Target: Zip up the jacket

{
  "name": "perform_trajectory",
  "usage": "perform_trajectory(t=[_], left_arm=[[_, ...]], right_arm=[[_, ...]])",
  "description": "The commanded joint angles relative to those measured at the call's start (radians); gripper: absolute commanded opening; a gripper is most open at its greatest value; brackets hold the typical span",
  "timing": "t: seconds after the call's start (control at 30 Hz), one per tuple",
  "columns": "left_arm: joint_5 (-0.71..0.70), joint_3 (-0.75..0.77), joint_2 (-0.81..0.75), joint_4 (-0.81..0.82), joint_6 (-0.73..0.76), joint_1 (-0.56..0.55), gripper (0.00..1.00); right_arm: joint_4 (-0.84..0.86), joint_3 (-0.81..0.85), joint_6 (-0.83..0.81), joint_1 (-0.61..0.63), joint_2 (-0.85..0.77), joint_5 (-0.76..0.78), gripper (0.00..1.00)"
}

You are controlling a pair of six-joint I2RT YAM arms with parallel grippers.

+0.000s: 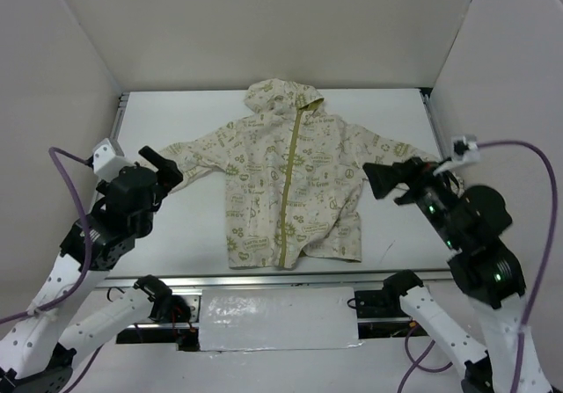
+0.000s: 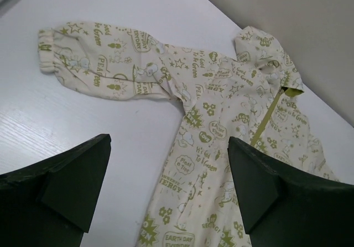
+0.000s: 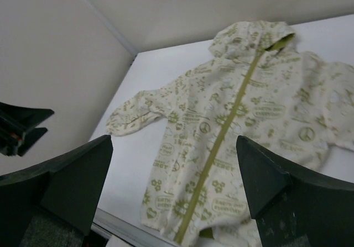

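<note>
The jacket (image 1: 290,182) lies flat on the white table (image 1: 193,226), hood at the far side, sleeves spread out. Its olive zipper strip (image 1: 289,191) runs from the hem up to the hood and looks closed along its length. The jacket also shows in the left wrist view (image 2: 221,136) and in the right wrist view (image 3: 238,125). My left gripper (image 1: 158,166) is open and empty, held above the table near the left sleeve cuff. My right gripper (image 1: 380,180) is open and empty, held above the right sleeve.
White walls (image 1: 70,76) enclose the table on the left, back and right. A metal rail (image 1: 290,279) runs along the near edge, just below the jacket's hem. A foil-covered panel (image 1: 277,318) sits between the arm bases.
</note>
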Motion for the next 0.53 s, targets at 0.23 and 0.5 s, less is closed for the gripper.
perform_trajectory(t=[0.23,0.5], left_arm=[[-0.101,-0.006,-0.126,-0.177,0.26,0.001,0.99],[-0.081,-0.092,-0.218,-0.122,0.289,0.001,0.99]], right_arm=[[-0.477,-0.022,-0.034,0.052,-0.282,0.433,1.0],[-0.478,-0.054,-0.011,0.067,-0.361,0.484,1.0]])
